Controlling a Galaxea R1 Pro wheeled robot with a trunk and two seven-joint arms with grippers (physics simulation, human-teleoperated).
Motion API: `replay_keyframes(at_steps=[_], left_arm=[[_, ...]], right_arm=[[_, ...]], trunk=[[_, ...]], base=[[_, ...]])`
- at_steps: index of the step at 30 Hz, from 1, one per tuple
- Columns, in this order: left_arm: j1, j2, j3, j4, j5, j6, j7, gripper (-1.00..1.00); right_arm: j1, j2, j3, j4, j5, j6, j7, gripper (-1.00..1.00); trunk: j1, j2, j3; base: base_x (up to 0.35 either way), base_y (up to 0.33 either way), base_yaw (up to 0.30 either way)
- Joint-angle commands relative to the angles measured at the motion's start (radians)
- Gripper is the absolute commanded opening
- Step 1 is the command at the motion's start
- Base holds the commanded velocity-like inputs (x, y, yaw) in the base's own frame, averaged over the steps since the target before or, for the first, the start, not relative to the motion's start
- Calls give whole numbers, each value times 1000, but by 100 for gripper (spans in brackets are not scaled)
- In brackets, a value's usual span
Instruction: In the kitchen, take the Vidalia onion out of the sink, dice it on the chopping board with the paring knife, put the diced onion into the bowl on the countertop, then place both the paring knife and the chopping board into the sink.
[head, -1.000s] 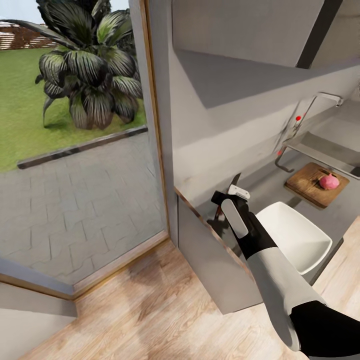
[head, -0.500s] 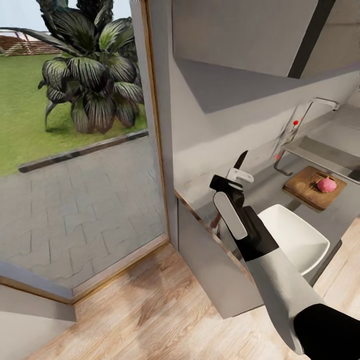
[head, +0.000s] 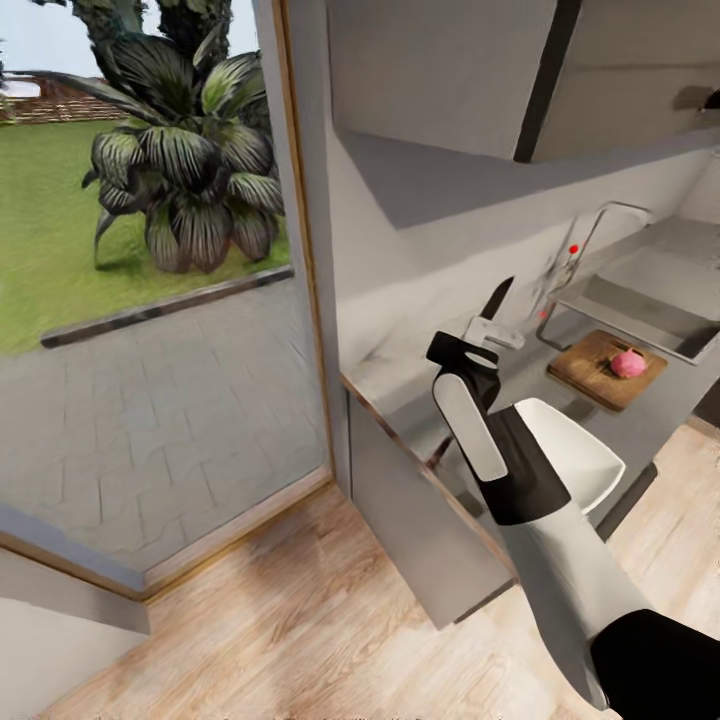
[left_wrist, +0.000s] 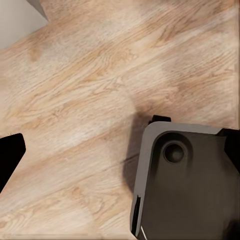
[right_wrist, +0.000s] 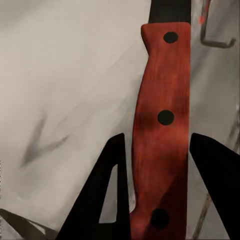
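My right gripper is shut on the paring knife and holds it above the grey countertop, dark blade pointing up. In the right wrist view the reddish-brown knife handle sits between the two black fingers. The white square bowl lies just right of that arm. Beyond it the brown chopping board carries the pinkish Vidalia onion. The grey sink with its chrome tap lies behind the board. My left gripper hangs open over the wooden floor.
A glass door at the left looks onto paving, grass and a large plant. Wall cabinets hang above the counter. Light grey cabinet fronts drop to the wood floor. The robot's grey base sits under the left gripper.
The right gripper has lifted the paring knife up off the countertop, blade now higher. The camera has swung, so the board, bowl and sink sit further left in the picture.
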Motion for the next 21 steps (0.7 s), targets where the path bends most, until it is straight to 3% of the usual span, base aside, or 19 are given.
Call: replay_keyframes(at_steps=[1, 21], left_arm=[[0, 1, -4, -2, 6, -2, 6, 100], [0, 1, -4, -2, 5, -2, 6, 100]], right_arm=[[-1, 0, 1, -8, -5, 8, -8, -100], [-1, 0, 1, -31, -5, 25, -9, -100]], trunk=[[0, -2, 0], [0, -2, 32]], base=[[-146, -199, 0], [-21, -288, 0]])
